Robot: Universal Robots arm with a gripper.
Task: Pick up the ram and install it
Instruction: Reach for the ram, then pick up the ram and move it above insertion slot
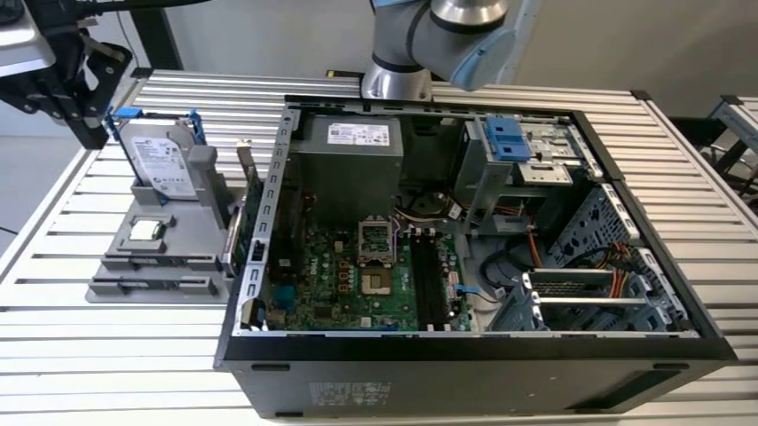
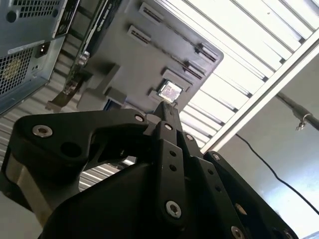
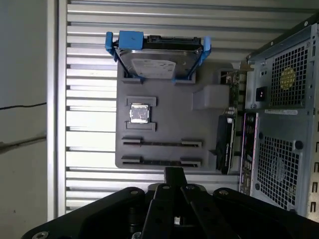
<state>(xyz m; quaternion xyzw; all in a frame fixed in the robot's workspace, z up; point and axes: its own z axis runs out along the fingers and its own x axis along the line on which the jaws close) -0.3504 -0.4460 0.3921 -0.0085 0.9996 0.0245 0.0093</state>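
Observation:
The ram is in the fixture's two long holders. My gripper (image 1: 85, 133) hangs high over the table at the exterior view's left, above the grey parts fixture (image 1: 130, 266). In both wrist views its black fingertips (image 2: 167, 108) meet with nothing between them, so it is shut and empty (image 3: 173, 172). The fixture's two long holder slots (image 3: 162, 143) lie just beyond the fingertips in the first wrist view. The open computer case (image 1: 474, 355) has a green motherboard with long black memory slots (image 1: 429, 286), well apart from the gripper.
On the fixture stand a grey hard drive in a blue bracket (image 1: 160, 160), a small square processor chip (image 1: 145, 230) and an expansion card (image 3: 224, 144) on edge beside the case. The slatted table (image 1: 95, 355) surrounds everything. The arm's base (image 1: 403, 53) rises behind the case.

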